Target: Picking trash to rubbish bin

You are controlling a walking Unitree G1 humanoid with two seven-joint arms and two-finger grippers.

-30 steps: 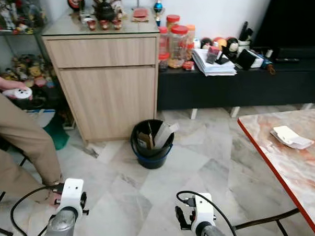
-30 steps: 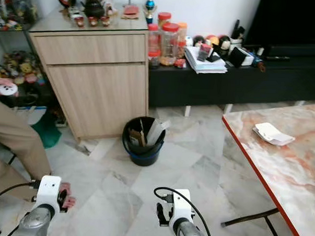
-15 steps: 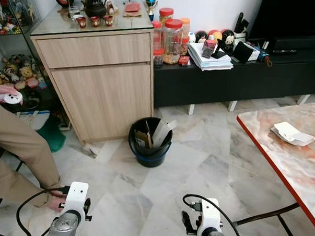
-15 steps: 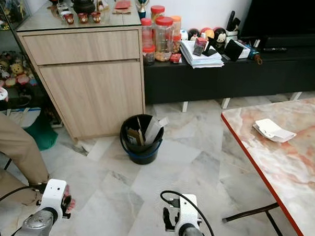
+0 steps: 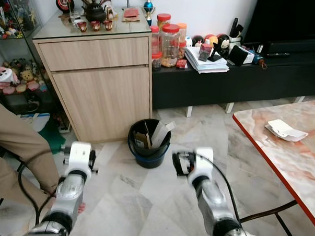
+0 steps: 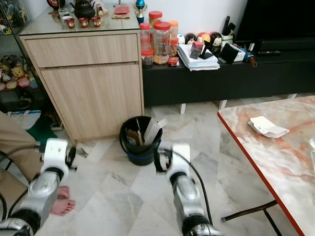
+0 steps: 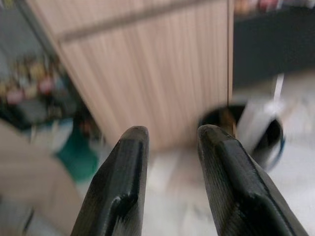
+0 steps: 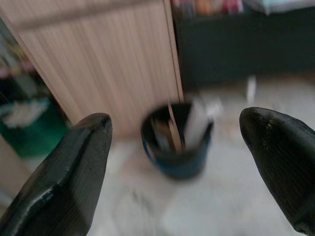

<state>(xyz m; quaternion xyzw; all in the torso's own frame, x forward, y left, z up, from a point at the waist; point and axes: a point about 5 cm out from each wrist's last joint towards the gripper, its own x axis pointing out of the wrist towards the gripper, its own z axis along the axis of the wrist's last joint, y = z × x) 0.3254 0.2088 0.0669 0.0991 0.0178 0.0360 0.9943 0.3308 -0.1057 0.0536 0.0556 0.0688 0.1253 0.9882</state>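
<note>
A black rubbish bin (image 5: 150, 143) with a blue base stands on the pale marble floor (image 5: 143, 201), just in front of the right-hand corner of a light wooden cabinet (image 5: 99, 81); pieces of cardboard and paper stick up out of it. Both silver arms are raised toward it. The left tool (image 7: 170, 142) sits at about 9 o'clock from the bin, apart from it, its two black fingers (image 7: 123, 196) parted by a narrow gap with nothing between them; its wrist view looks past them at the cabinet front and the blurred bin. The right tool (image 8: 177, 128) is at about 5 o'clock from the bin and close to it, its fingers (image 8: 69, 167) spread wide and empty, with the bin framed between them in its wrist view. On the marble worktop (image 5: 296, 166) with a red edge, at 3 o'clock from the bin and well apart from it, lies a crumpled white piece of paper or packaging (image 5: 285, 130), untouched. Behind the bin a low black TV bench (image 5: 237, 79) carries red-lidded jars (image 5: 170, 43), a stack of papers (image 5: 207, 62) and small ornaments. The cabinet top holds a dark teapot (image 5: 93, 11) and small cups. At 9 o'clock a person in beige trousers (image 5: 15, 143) sits with a bare foot (image 6: 64, 204) on the floor and a hand (image 5: 1, 75) holding a white controller.
</note>
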